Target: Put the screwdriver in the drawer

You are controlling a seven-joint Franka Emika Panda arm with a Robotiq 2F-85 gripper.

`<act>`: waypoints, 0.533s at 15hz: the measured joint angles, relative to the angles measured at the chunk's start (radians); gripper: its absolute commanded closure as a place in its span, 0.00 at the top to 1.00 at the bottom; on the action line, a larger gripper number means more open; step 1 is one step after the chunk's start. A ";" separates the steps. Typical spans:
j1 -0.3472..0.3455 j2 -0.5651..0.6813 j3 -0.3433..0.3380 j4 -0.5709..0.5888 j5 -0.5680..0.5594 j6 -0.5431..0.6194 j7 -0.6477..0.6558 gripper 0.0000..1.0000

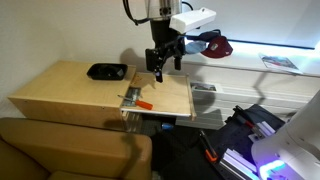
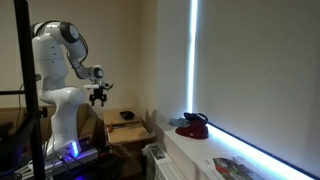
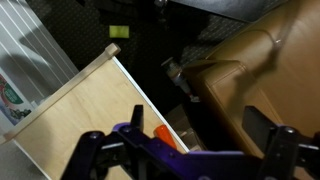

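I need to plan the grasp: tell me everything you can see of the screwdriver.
The screwdriver is a small, short tool with a bright orange-red handle, plastic by its look; its shaft is thin and silver. It lies flat on the light wooden surface, near the front edge, close to a small grey piece. Nothing grips it: the gripper hangs above it, open. In the wrist view only a bit of orange shows.
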 measured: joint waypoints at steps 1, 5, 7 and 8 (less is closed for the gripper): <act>0.005 0.000 -0.004 0.000 -0.010 0.000 0.005 1.00; 0.009 0.113 0.000 -0.015 -0.115 0.195 0.125 1.00; 0.021 0.214 0.005 -0.015 -0.216 0.346 0.235 1.00; 0.029 0.265 0.004 -0.010 -0.275 0.408 0.305 1.00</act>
